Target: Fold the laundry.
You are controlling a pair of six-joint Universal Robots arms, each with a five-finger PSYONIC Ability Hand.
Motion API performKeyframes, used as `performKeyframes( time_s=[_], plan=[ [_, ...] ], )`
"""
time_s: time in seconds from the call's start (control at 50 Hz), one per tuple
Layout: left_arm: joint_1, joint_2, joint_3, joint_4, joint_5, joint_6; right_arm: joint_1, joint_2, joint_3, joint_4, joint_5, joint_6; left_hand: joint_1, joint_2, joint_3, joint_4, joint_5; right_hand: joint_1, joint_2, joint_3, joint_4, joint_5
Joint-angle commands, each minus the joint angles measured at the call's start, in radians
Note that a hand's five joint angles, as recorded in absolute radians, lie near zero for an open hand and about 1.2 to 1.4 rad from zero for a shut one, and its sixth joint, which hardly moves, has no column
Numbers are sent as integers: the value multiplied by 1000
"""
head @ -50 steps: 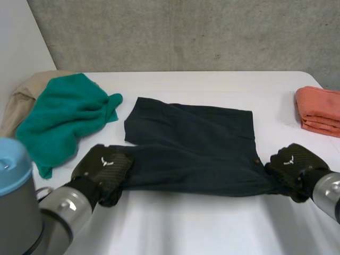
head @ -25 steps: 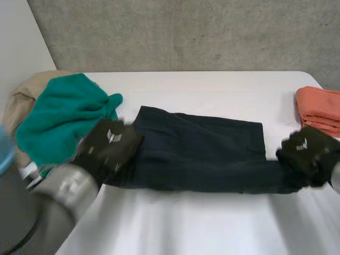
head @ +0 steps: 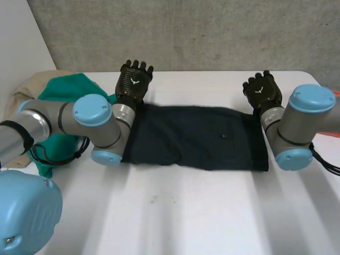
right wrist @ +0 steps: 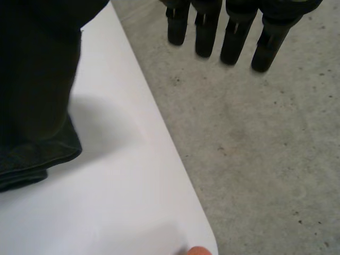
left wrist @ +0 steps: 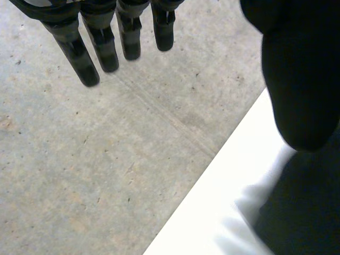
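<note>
readable text: none is showing | left hand [head: 129, 89]: is wearing a small white emblem [head: 134, 81] on its back, a winged shape without letters | right hand [head: 269, 91]: is wearing a matching white emblem on its back, also without letters

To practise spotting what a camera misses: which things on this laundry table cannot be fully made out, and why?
Green cloth: head view, largely behind the left arm.
Beige cloth: head view, covered by the green cloth and the arm.
Dark garment: head view, its left end under that arm; inner layers folded under.
</note>
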State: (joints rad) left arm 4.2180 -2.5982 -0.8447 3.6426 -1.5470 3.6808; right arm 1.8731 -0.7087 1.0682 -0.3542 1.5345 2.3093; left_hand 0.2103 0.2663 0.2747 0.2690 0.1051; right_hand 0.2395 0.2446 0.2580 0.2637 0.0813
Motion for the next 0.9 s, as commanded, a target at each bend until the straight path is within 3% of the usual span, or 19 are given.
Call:
performKeyframes(
  time_s=[0.02,0.08,0.18,0.28,0.38,0.46,0.5,0.52,0.56,0.62,0.72,0.76,0.86,0.9],
  plan=[
    [-24,99,-155,59,-1,-12,9,-90,89,6,59,94,-36,-92,-100,-94,-105,-65,-70,-83,-89,-81],
    [-18,211,-270,60,-2,-15,1,-188,166,73,43,154,-36,-92,-100,-94,-105,-65,-70,-83,-89,-81],
    [-16,340,-436,56,-4,-31,-43,-348,314,289,-91,332,-36,-92,-100,-94,-105,-35,-40,-53,-59,-51],
    [-18,435,-569,53,-1,-108,-95,-353,403,397,-188,404,-36,-92,-100,-94,-105,22,17,3,-3,5],
    [-26,469,-631,51,-1,-180,-101,-334,457,347,-198,407,-36,-92,-100,-94,-105,89,84,71,65,73],
    [-30,475,-639,48,-2,-196,-100,-272,466,273,-188,404,-36,-92,-100,-94,-105,355,350,337,331,339],
    [-33,475,-639,48,-2,-197,-100,-256,458,258,-182,404,-36,-92,-100,-94,-105,979,974,960,955,962],
    [-35,477,-639,47,-2,-197,-101,-258,458,256,-177,403,-36,-92,-100,-94,-105,1155,1150,1136,1131,1139],
    [-39,483,-639,45,-4,-197,-107,-267,467,247,-148,398,-36,-92,-100,-94,-105,1157,1152,1138,1133,1140],
    [-41,515,-643,41,-4,-199,-120,-300,489,233,-120,369,-36,-92,-100,-94,-105,1157,1152,1138,1133,1140],
    [-41,578,-677,37,-2,-205,-218,-487,564,228,-106,154,-36,-92,-100,-94,-105,1157,1152,1138,1133,1140],
    [-39,598,-686,37,-2,-211,-238,-500,575,225,-102,67,-36,-92,-100,-94,-105,1157,1152,1138,1133,1140],
    [-35,641,-721,36,-4,-246,-223,-503,561,215,-83,-148,-36,-92,-100,-94,-105,1157,1152,1138,1133,1140],
    [-35,650,-729,36,-4,-258,-143,-506,535,190,-85,-171,-36,-92,-100,-94,-105,1157,1152,1138,1133,1140]
  ],
)
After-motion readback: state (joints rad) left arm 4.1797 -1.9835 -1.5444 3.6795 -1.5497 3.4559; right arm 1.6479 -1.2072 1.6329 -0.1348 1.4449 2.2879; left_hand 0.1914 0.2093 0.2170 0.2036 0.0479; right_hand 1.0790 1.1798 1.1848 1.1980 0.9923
